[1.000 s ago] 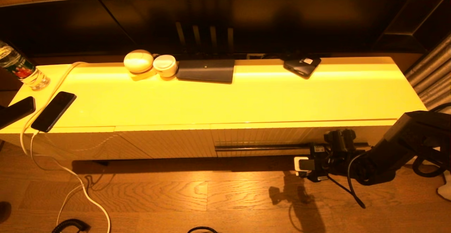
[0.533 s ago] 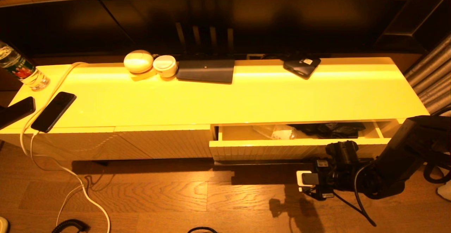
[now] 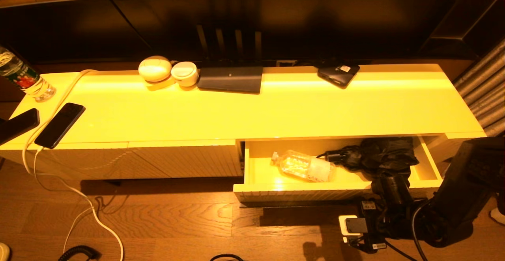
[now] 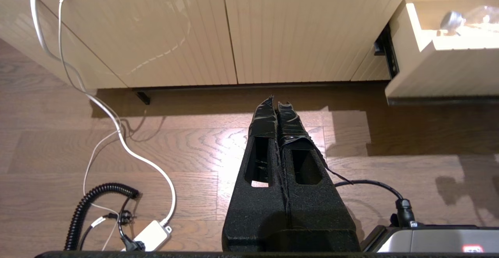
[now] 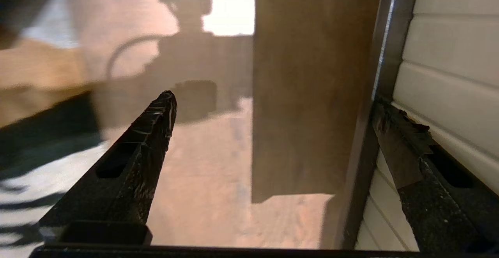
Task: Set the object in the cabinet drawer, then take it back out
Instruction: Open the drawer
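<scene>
Pulled well out since a second ago, when it was flush, the cabinet drawer now shows a clear plastic bottle lying on its side beside a crumpled black bundle. One finger of the spread right gripper is hooked in the dark handle slot. The bottle looks light, slippery and apt to roll — best pinched across its waist. Room is open above it, though the cabinet top overhangs the back. The left gripper hangs over the floor, fingers pressed together, holding nothing.
</scene>
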`<state>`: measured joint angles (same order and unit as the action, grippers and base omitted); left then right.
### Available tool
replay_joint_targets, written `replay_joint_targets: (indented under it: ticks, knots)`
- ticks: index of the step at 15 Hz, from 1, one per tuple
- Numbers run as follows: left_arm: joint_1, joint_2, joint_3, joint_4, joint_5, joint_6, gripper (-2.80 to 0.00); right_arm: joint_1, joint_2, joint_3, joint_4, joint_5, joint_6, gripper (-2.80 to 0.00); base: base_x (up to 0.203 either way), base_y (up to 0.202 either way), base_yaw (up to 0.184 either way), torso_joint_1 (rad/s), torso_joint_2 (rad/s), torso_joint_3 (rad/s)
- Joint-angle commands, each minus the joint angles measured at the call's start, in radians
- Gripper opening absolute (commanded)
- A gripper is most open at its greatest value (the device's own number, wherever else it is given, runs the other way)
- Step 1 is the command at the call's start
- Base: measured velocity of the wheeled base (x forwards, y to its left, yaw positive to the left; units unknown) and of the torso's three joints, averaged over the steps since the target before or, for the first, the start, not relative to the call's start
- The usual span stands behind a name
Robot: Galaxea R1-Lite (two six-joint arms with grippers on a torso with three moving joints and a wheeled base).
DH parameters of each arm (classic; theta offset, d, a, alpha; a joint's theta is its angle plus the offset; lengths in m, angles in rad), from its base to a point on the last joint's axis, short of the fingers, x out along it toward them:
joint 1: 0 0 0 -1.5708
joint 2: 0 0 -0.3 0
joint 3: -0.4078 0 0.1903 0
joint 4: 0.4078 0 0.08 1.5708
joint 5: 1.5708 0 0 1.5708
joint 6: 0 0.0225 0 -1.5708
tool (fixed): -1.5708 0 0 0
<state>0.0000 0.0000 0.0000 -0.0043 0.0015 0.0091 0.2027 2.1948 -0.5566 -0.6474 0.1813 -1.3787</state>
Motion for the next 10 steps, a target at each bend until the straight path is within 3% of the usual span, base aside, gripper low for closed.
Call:
replay_joint_targets:
  ticks: [1, 7, 10]
  knots:
    - [0.000, 0.000, 0.002, 0.000, 0.000, 0.000, -2.80, 0.011, -0.058, 0.069, 0.003, 0.004, -0.007, 0.00, 0.000, 0.000, 0.000, 0.000, 0.00, 0.000]
    - [0.000, 0.000, 0.002, 0.000, 0.000, 0.000, -2.80, 0.010, -0.164, 0.106, 0.042, 0.016, 0.008, 0.00, 0.000, 0.000, 0.000, 0.000, 0.00, 0.000]
    - [0.000, 0.000, 0.003, 0.000, 0.000, 0.000, -2.80, 0.003, -0.351, 0.129, 0.061, 0.023, 0.085, 0.00, 0.000, 0.000, 0.000, 0.000, 0.00, 0.000]
